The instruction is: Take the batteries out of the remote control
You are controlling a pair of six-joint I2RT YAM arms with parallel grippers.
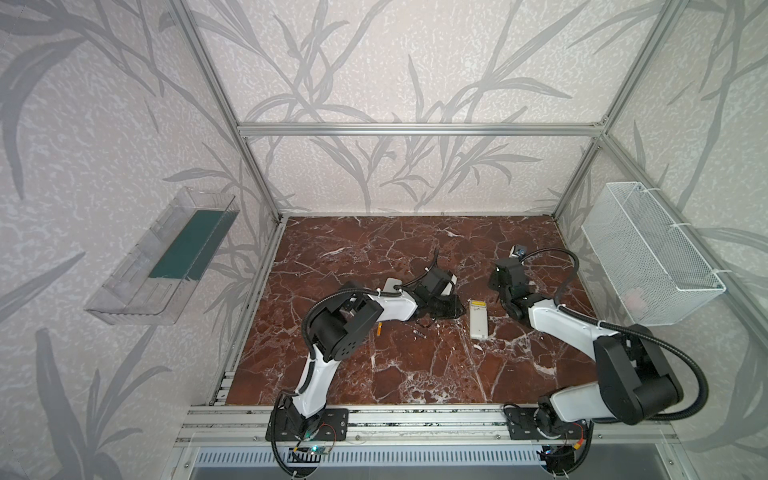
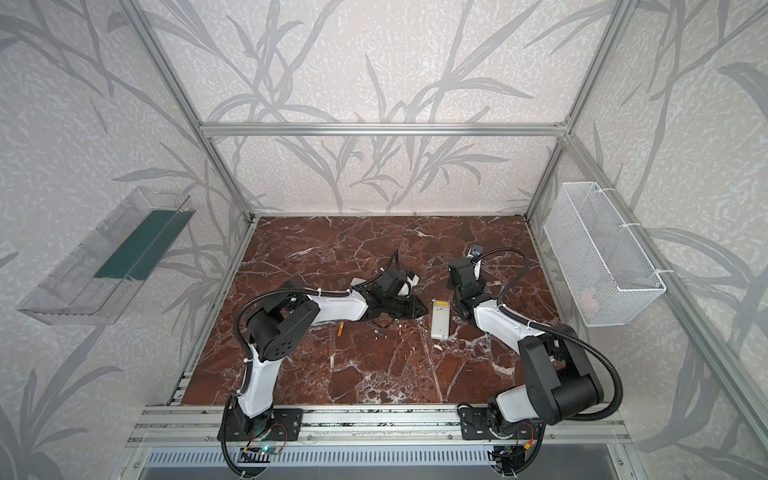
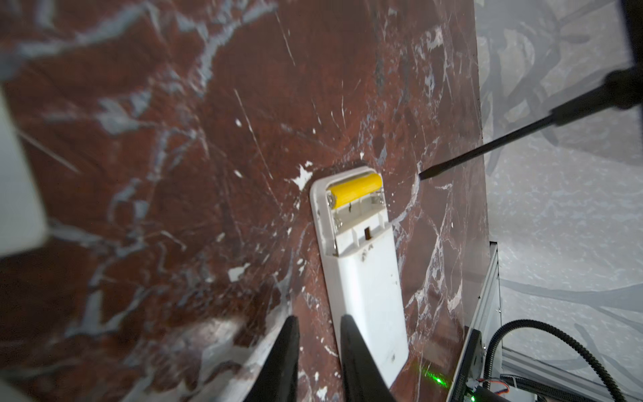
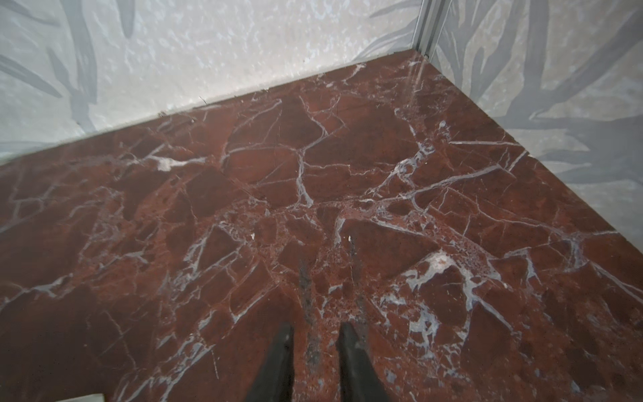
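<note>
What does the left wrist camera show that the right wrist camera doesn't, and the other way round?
Only the left wrist view: a white remote lying with its back open, one yellow battery inside, and a black finger of the other gripper near it. Only the right wrist view: the table's far corner and its metal post. Both: the red marble table, patterned wall and two black fingers at the edge.
</note>
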